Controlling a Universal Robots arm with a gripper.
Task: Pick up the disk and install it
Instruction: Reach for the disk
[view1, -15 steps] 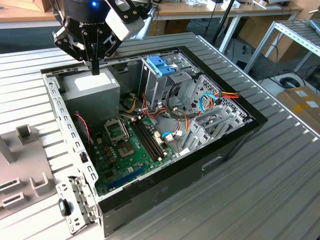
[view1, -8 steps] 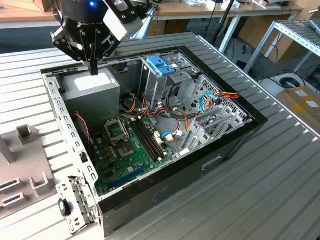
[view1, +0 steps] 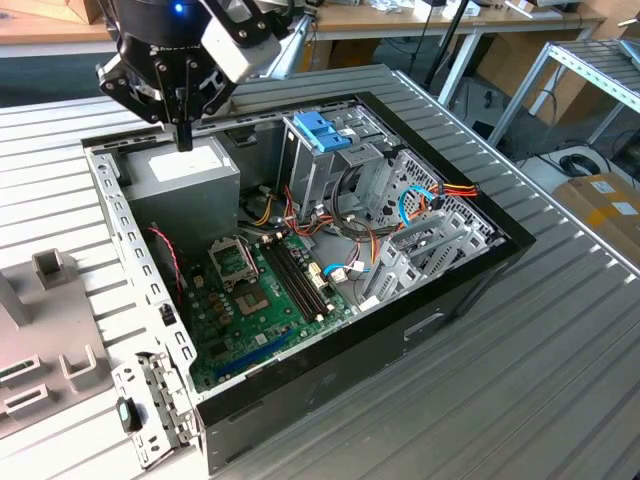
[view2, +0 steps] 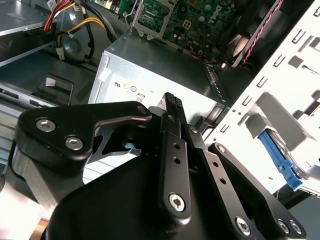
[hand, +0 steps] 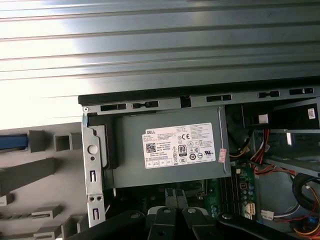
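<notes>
Gripper (view1: 185, 138) fingers together, nothing held, over grey box (view1: 185, 175), 10 o'clock in exterior view. Disk (hand: 11, 142): blue edge showing in first wrist view, seemingly slotted in grey holder (view1: 30, 340) outside case (view1: 400, 330), 8 o'clock. Pick likely wants wide jaws, square to frame edges, off label.

The grey metal box (view2: 150, 65) was partly covered by the jaws; a blue strip (hand: 11, 142) was cut off by an edge.

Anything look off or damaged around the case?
Nothing stands out. The computer case lies open on the table, cables tucked inside; the gripper hangs shut and empty above the grey box.
</notes>
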